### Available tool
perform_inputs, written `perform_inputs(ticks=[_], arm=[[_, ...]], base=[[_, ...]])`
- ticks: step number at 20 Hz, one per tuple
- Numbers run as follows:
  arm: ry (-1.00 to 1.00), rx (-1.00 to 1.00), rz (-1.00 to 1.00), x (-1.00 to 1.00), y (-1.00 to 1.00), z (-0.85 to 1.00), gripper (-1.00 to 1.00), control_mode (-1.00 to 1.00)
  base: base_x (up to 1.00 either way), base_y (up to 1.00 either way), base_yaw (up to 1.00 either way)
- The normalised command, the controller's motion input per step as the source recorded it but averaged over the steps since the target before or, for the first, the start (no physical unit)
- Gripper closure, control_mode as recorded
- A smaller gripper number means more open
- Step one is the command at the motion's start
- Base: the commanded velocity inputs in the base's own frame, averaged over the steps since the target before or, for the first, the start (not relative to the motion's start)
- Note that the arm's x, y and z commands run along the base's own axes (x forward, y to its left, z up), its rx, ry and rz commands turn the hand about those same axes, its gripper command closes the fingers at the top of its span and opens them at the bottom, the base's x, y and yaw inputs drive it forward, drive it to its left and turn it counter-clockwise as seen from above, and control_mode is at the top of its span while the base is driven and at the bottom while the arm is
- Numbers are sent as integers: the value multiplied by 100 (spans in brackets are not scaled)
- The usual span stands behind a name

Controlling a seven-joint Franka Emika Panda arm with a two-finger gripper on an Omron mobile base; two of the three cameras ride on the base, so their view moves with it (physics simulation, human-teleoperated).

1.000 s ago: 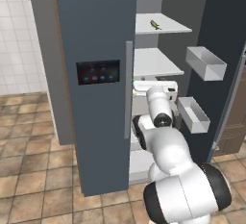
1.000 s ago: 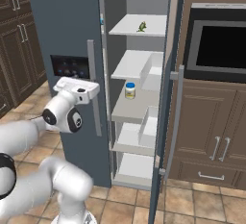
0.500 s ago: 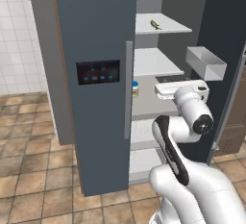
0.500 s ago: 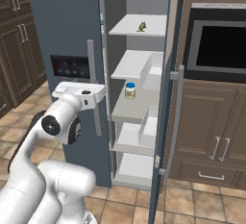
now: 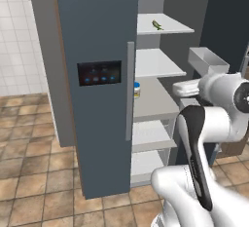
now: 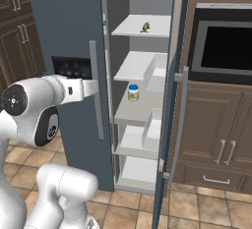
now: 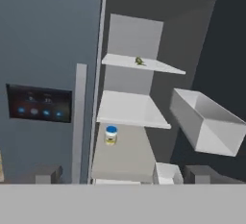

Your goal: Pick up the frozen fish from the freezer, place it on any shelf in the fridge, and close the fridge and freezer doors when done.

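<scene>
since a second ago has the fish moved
No. The fish lies on the same top shelf as before, in the open compartment; only the arm swung.

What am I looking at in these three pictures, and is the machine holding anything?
A white robot arm faces a tall slate-grey unit in a rendered kitchen. Two pictures come from cameras behind the arm, left and right. The third looks out from its hand. The door with the black panel is shut. The other door, carrying a bin, stands open. Inside, a tiny green-yellow fish lies on the top shelf and a blue-lidded jar stands two shelves lower. The hand is open, holding nothing.
</scene>
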Motion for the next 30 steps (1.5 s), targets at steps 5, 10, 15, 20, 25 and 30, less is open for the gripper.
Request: perform_inputs(ticks=[5,10,15,20,25,30], arm=[[17,0,1,-44,0,6,-100,-100],[1,1,0,-3,-1,0,-100,-100],[13,0,0,-54,-22,0,-100,-100],[9,0,0,-37,-7,0,-100,-100],[0,0,0,-2,0,0,-100,-100],[0,0,0,0,0,0,-100,-100]], base=[[0,0,0],[0,0,0],[0,0,0],[0,0,0],[0,0,0],[0,0,0]])
